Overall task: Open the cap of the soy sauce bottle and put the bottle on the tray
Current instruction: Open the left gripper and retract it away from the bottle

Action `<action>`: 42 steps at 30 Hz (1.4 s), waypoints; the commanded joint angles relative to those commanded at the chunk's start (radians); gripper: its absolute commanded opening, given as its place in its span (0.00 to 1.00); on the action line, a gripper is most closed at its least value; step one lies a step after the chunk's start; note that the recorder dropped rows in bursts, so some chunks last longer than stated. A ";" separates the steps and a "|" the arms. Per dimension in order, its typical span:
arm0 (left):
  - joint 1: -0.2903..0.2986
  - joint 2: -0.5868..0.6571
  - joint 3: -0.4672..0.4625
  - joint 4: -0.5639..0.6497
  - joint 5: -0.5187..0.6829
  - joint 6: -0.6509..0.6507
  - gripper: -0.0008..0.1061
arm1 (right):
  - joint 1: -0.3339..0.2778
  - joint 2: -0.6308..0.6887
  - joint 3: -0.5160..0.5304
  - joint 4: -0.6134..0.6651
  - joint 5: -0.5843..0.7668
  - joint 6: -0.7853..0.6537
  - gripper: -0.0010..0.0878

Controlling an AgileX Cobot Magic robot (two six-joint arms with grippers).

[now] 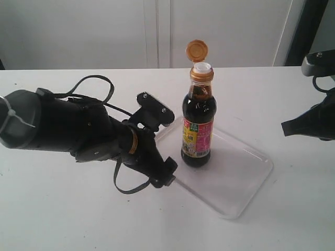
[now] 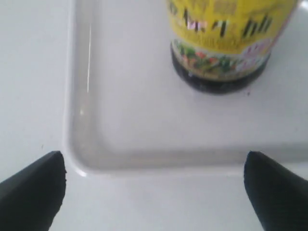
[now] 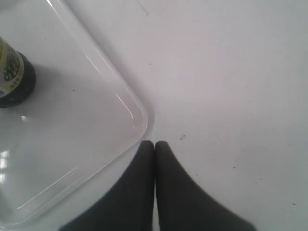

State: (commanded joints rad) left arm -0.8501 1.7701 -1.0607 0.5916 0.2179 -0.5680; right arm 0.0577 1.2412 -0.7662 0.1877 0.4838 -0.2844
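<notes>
The soy sauce bottle (image 1: pixel 198 125) stands upright on the white tray (image 1: pixel 235 178), near its middle. Its golden cap (image 1: pixel 197 50) is flipped up on its hinge, baring the white spout. My left gripper (image 1: pixel 163 141) sits just off the tray's left edge, open, its two fingers spread wide with nothing between them. In the left wrist view the bottle's base (image 2: pixel 221 53) lies inside the tray's rim (image 2: pixel 144 166), apart from the gripper (image 2: pixel 154 192). My right gripper (image 3: pixel 154 144) is shut and empty, hovering by the tray's corner (image 3: pixel 139 120), away from the bottle (image 3: pixel 12 77).
White tabletop (image 1: pixel 78 209) surrounds the tray. A pale wall runs behind the table's far edge. The left arm's black cable (image 1: pixel 131 185) loops over the table beneath the wrist. Part of the right arm (image 1: pixel 314 120) shows at the right edge.
</notes>
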 joint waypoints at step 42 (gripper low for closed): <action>0.542 -0.396 0.022 -0.424 0.878 0.559 0.01 | 0.000 0.004 -0.046 -0.272 0.509 0.195 0.01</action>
State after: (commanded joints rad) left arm -0.3086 1.3743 -1.0386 0.1677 1.0959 -0.0092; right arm 0.0578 1.2448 -0.8122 -0.0839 0.9932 -0.0893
